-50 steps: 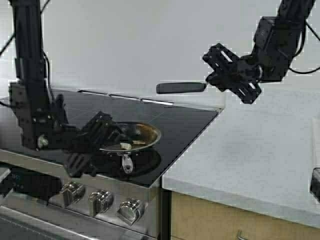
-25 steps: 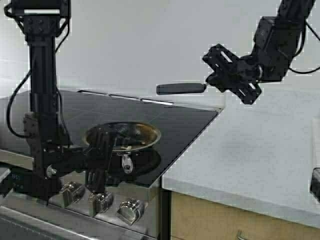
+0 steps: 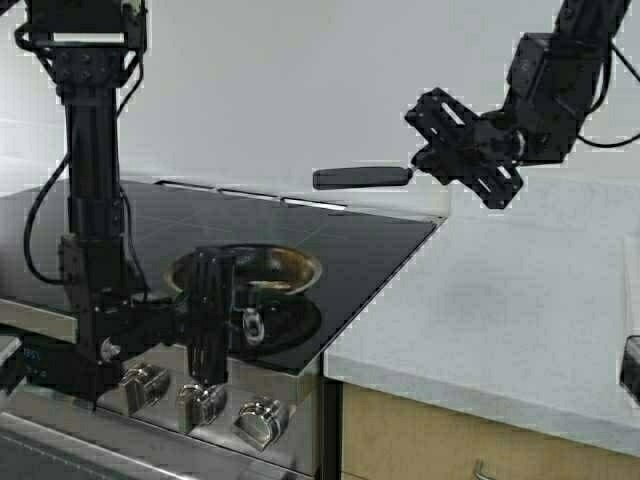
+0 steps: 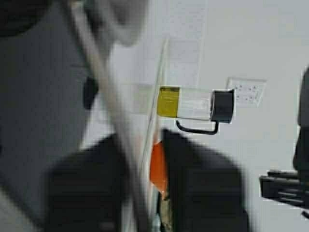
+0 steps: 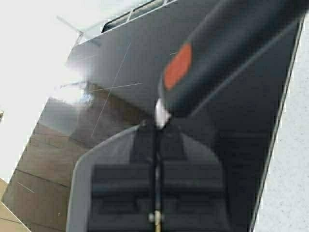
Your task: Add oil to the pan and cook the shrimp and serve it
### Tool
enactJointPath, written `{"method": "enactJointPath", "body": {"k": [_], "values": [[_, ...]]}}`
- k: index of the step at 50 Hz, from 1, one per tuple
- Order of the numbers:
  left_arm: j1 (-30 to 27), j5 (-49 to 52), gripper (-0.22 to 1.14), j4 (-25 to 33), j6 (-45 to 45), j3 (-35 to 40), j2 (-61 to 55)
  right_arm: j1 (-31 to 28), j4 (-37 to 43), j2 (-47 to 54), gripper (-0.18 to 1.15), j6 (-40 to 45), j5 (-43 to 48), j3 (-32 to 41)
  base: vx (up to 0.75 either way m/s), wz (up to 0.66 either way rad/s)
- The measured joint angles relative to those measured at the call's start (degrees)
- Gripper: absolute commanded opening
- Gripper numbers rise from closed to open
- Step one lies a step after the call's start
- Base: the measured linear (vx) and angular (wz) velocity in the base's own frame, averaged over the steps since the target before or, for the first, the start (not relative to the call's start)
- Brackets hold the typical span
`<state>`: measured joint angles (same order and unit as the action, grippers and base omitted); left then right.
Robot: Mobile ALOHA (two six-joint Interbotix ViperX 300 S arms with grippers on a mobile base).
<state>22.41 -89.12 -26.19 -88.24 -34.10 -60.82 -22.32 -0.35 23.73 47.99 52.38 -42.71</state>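
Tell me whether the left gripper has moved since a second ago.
Yes. The left gripper has swung from the pan's left rim toward the stove knobs, now pointing nearly level.

Pan and oil as we see them
Steel pan [image 3: 262, 268] flat on cooktop, dark inside; oil [image 4: 169, 102] yellow in clear black-lidded jug.

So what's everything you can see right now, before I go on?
pan: one, steel, dark inside, front of the cooktop
cooktop: one, black glass, left of the counter
knobs: three, silver, stove front
counter: one, white
oil jug: one, clear, yellow oil inside, black lid, against the wall
orange object: one, beside the jug
utensil: one, black handle, above the cooktop's far edge
shrimp: not visible
left gripper: black, at the pan's near side
right gripper: black, raised, holding the utensil
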Motion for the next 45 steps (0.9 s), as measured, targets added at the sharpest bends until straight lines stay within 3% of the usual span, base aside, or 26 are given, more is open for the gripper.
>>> {"method": "enactJointPath", "body": {"k": [5,14,27,45], "values": [[0.0,0.2,-0.08,0.0,-1.5,-0.2,-0.3,0.0,0.1,0.0,0.08,0.0,0.0,0.0,0.0,0.0],[0.1,0.1,0.05,0.0,-1.6,-0.4,-0.3,0.0,-0.2,0.1,0.08,-1.0,-0.9,0.4,0.0,0.0],[0.1,0.1,0.03,0.0,-0.6,-3.6,1.3,-0.6,-0.7,0.0,0.08,-7.0,-4.2,2.6,0.0,0.0],[0.0,1.1,0.03,-0.1,1.4,-9.0,5.2,-7.0,2.2,3.1,0.08,-23.8,-11.2,9.6,0.0,0.0]]}}
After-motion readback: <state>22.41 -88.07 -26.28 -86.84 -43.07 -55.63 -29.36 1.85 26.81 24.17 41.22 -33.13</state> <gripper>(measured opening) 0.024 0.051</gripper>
